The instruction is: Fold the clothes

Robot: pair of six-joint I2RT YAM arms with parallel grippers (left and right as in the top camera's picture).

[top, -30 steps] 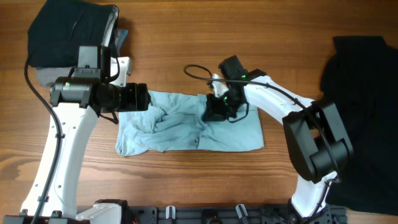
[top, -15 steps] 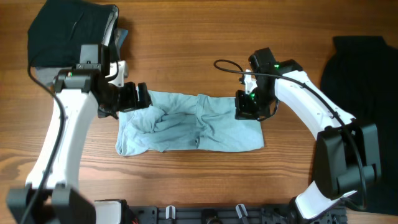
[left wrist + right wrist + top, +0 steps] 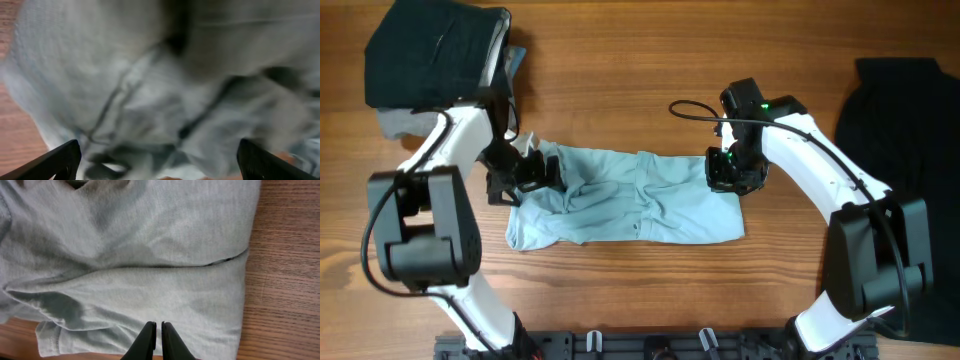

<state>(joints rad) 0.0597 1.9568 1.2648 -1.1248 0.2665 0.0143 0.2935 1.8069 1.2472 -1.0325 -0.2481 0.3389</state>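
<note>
The pale light-blue T-shirt (image 3: 640, 200) lies crumpled and partly folded across the middle of the table. My left gripper (image 3: 535, 172) is open over its bunched upper left edge. In the left wrist view the shirt (image 3: 160, 75) fills the frame, blurred, and the left gripper (image 3: 159, 147) has its fingers wide apart with nothing held. My right gripper (image 3: 725, 172) hovers at the shirt's upper right part. In the right wrist view the right gripper (image 3: 158, 326) is shut just above the smooth fabric (image 3: 150, 255), near the shirt's right edge.
A large black garment (image 3: 900, 120) lies at the right edge of the table. A folded black and grey pile (image 3: 430, 60) sits at the back left. A black cable (image 3: 690, 108) loops behind the right wrist. Bare wood shows in front of the shirt.
My right gripper has moved right, from the shirt's middle to its upper right part. My left arm has swung round, its gripper shifting slightly down at the left edge.
</note>
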